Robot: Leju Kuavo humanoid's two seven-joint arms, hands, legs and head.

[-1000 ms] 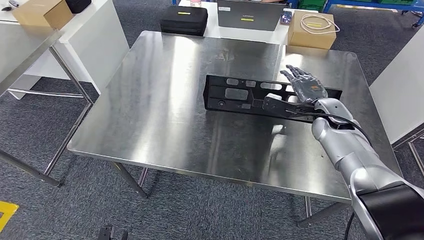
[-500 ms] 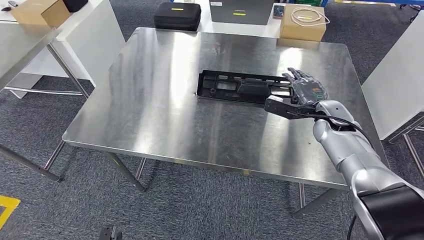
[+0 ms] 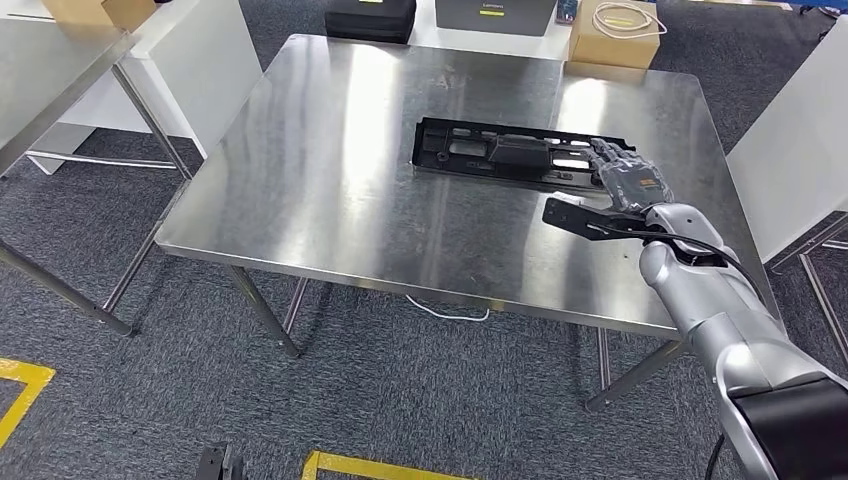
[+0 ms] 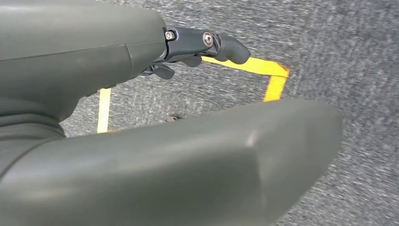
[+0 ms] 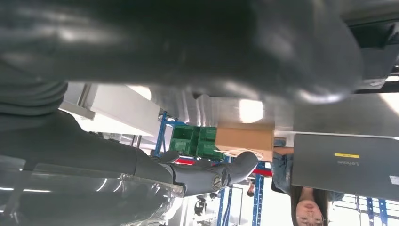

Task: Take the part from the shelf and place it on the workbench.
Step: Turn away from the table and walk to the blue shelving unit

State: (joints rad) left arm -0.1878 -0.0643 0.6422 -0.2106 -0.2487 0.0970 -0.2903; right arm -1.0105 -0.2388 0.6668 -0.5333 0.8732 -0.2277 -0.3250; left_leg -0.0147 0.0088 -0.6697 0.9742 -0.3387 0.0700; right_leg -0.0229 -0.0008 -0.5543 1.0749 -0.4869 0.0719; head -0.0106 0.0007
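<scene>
**A:** Steel workbench [image 3: 340, 170] in the middle of the head view, shiny top, thin legs on grey carpet [image 3: 420, 400]. Yellow floor tape [image 3: 380, 466] down by the near edge, a white cable [image 3: 447, 309] lying under the bench.

**B:** And beyond the far edge — a black case [image 3: 370, 20], a grey laptop [image 3: 495, 14], and a cardboard box [image 3: 613, 32] with a coil of cable on top. White tables at both sides.

**A:** The part [image 3: 505, 157] — long, black, flat — lies on the workbench, right of centre. Its long axis runs left to right across the bench, almost parallel to the far edge, its right end dipping slightly nearer.

**B:** Right hand [image 3: 622, 180] is at that right end, silver forearm reaching in from the lower right. Fingers stretched forward over the end of the part — whether they actually grip it, I cannot tell.

**A:** Left hand [image 4: 188, 47] hangs over the carpet, fingers curled in with nothing in them.
</scene>
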